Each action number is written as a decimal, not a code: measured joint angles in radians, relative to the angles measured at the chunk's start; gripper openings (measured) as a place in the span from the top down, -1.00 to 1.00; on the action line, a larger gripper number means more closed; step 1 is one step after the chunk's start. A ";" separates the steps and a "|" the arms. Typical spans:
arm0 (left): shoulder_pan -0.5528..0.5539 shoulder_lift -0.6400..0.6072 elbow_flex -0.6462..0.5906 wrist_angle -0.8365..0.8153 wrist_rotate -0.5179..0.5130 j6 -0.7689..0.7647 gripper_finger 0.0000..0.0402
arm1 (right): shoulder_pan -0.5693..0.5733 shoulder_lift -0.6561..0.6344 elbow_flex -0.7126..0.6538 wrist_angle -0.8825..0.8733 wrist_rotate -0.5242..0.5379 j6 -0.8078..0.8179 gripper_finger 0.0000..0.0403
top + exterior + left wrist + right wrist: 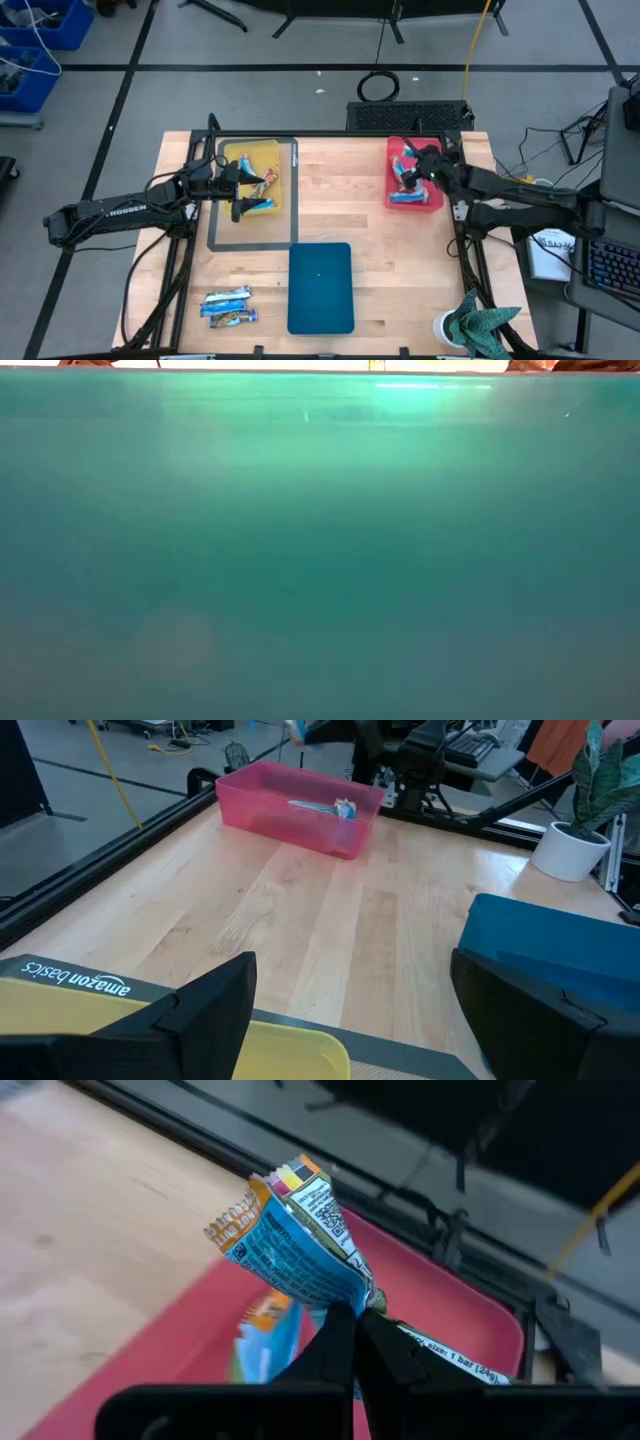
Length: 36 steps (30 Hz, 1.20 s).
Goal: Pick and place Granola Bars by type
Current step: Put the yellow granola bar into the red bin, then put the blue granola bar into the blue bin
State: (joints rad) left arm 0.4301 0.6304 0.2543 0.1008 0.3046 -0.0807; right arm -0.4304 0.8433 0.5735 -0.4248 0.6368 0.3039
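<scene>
My right gripper (410,172) (355,1315) hangs over the red tray (432,200), shut on a blue-and-white granola bar (290,1245). More bars (405,197) lie flat in that tray. My left gripper (242,190) (350,1020) hovers open over the yellow tray (268,150), which holds several bars (262,183), orange and blue ones. It touches none of them. Three blue-and-white bars (228,297) (230,317) lie flat on the wood near the table's near left corner. My right gripper pinches the blue-and-white bar near its middle (340,1295), between the two fingertips. The rest of the bar sticks out on both sides of the fingers, its crimped far end (235,1228) free, above the red tray's floor (200,1340).
A blue tray (320,290) (560,940) lies near the table's near edge, in the middle, and fills the low view (320,560). A grey-framed mat (225,240) lies under the yellow tray. A small potted plant (478,322) (585,820) stands at the near right corner. Bare wood lies between the trays.
</scene>
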 joint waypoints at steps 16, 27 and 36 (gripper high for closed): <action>0.000 0.000 0.000 -0.001 0.000 -0.004 -0.68 | -0.326 0.219 0.000 0.110 -0.441 -0.061 0.78; 0.000 0.000 0.000 -0.048 0.000 -0.006 -0.68 | -0.306 0.173 -0.025 0.380 -0.716 -0.111 0.56; -0.009 0.000 0.000 0.036 0.008 0.031 -0.68 | -0.227 -0.087 -0.354 0.906 -0.831 -0.081 0.64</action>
State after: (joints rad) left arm 0.4214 0.6300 0.2543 0.1365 0.3126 -0.0499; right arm -0.6577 0.7562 0.2195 0.4816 -0.1947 0.2224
